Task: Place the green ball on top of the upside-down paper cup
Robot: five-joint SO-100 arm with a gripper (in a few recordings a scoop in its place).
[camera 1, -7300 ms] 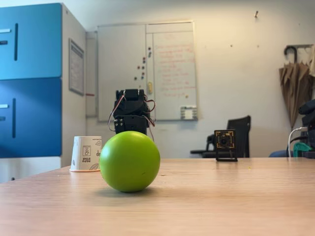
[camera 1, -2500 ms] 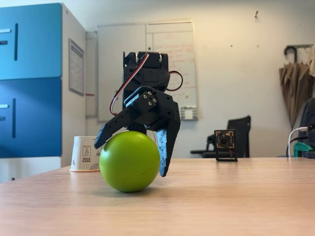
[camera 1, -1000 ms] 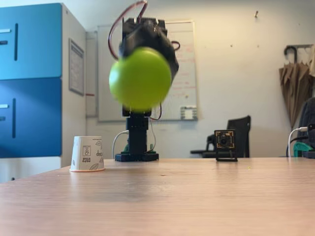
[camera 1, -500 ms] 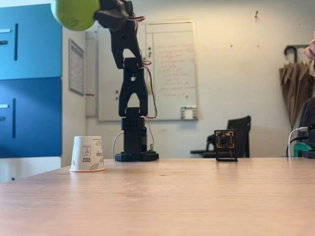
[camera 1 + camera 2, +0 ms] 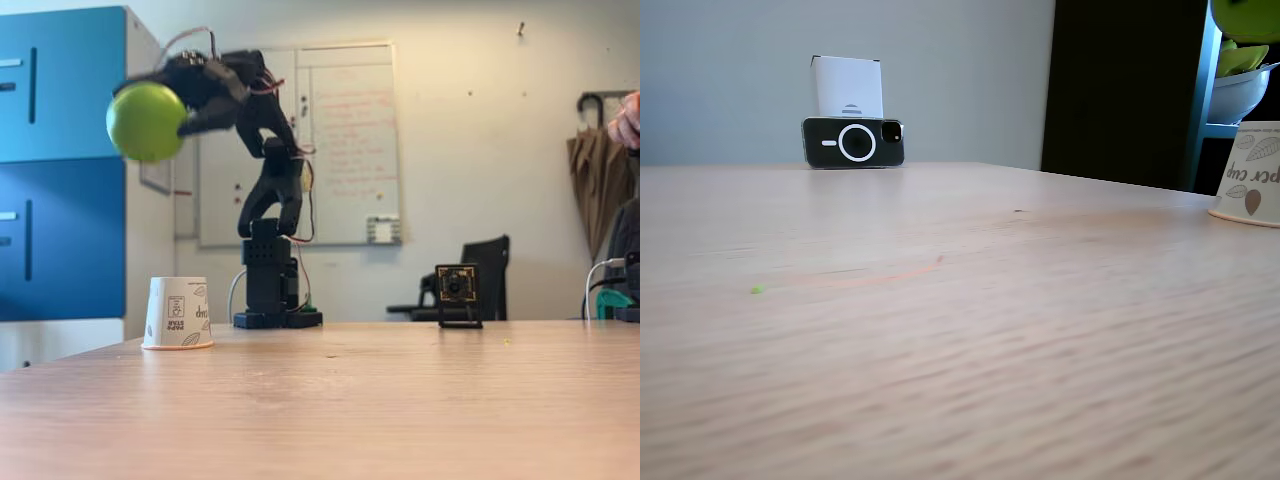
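The green ball [image 5: 144, 122] hangs high in the air at the left of a fixed view, with my black gripper [image 5: 160, 112] shut on it from the right. The upside-down paper cup [image 5: 177, 313] stands on the table, orange rim down, well below the ball and slightly to its right. The arm reaches up and leftward from its base [image 5: 272, 300] behind the cup. In the other fixed view, the cup [image 5: 1253, 175] is cut off by the right edge. A lime-green shape sits in the corner above it, too cropped to identify.
A small black camera [image 5: 457, 293] stands on the wooden table [image 5: 400, 400] at the right. A phone [image 5: 853, 141] leans on a white box at the far edge. Blue lockers [image 5: 60, 160] rise at the left. A person's hand [image 5: 627, 120] shows at the right edge.
The arm has lowered, bringing the held ball down from the top edge to a point above the cup. The cup has not moved.
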